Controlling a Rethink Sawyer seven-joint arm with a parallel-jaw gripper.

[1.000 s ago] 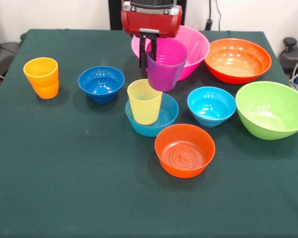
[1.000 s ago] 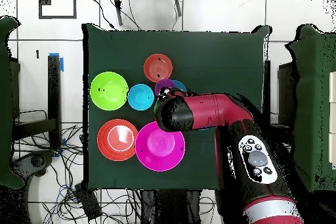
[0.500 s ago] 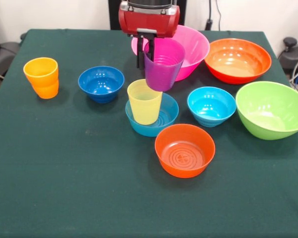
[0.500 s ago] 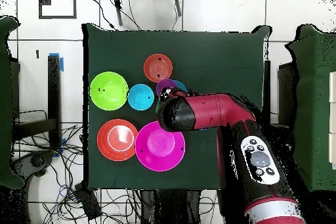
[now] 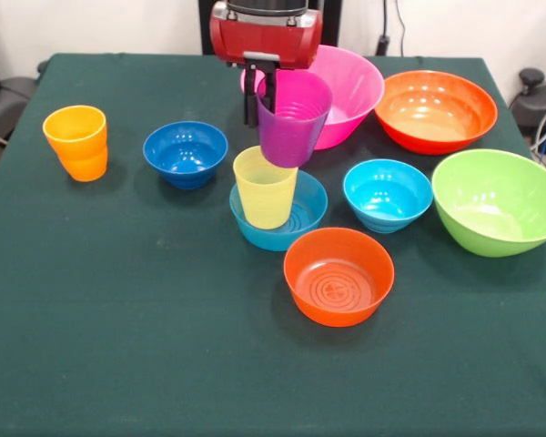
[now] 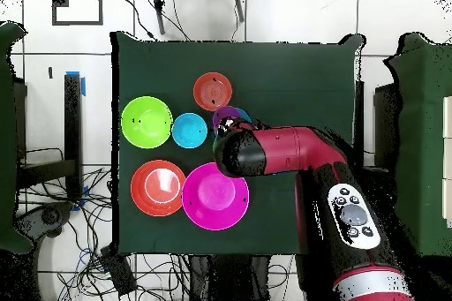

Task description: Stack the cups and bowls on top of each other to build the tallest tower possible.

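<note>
My gripper (image 5: 265,96) is clamped on the purple cup (image 5: 293,119), one dark finger (image 5: 251,102) outside its wall and the other inside the rim. The cup hangs upright in the air, slightly tilted, its base just above and behind the rim of the yellow cup (image 5: 265,187).

The yellow cup stands upright inside the mid-blue small bowl (image 5: 291,221); I take this pair as the landmark. In the front view, the dark blue small bowl (image 5: 186,152) sits left of it, and the orange cup (image 5: 76,142) is farther left, well apart. The cyan small bowl (image 5: 388,194) sits to its right, the lime green large bowl (image 5: 497,200) beyond that. The orange-red small bowl (image 5: 338,275) lies just in front. The pink large bowl (image 5: 355,82) and the orange-red large bowl (image 5: 435,109) lie behind.

Only the front view shows the grip and the landmark pair. In the overhead view my red arm (image 6: 282,151) covers them; only part of the purple cup's opening and an edge of the mid-blue bowl show past it.

The cups are translucent, tapered tumblers. The bowls are round and glossy, with concentric rings moulded into the small ones' floors. The table (image 5: 146,346) carries a matte dark green cloth.
</note>
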